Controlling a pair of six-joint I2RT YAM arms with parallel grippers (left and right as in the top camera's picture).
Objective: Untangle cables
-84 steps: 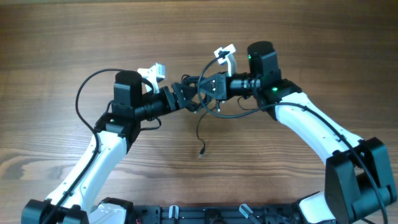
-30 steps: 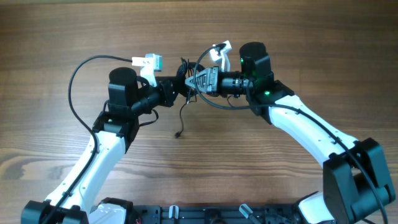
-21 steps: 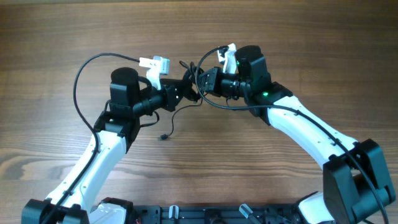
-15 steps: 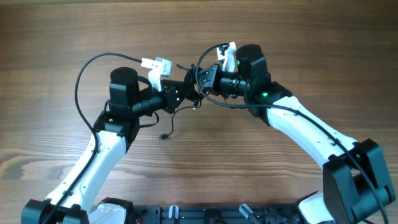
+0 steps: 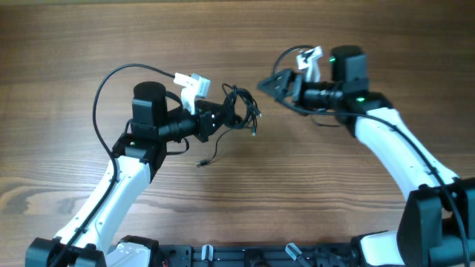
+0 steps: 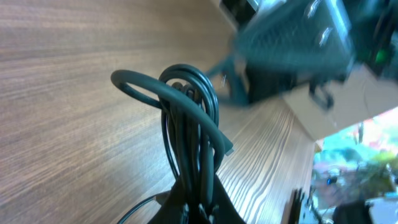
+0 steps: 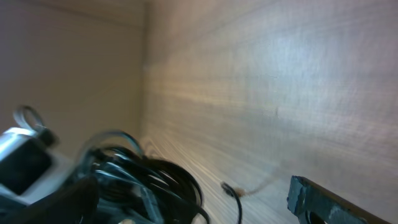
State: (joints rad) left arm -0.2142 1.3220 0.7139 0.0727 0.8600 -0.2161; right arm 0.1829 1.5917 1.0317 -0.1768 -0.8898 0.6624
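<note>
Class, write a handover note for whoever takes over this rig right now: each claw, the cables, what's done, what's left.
Left claw: shut on the cables, held as one looped bundle.
Right claw: open, empty, apart from the bundle.
One plug tip trails down toward the table.
Done: no cable separated yet.
Left: probably regrasp one strand with the right claw, draw it out, repeat.

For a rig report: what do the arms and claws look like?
The left arm and right arm: white shells, black cylindrical joints, looping black cords. Black left claw and right claw; white wrist mounts; green light on the right arm.
</note>
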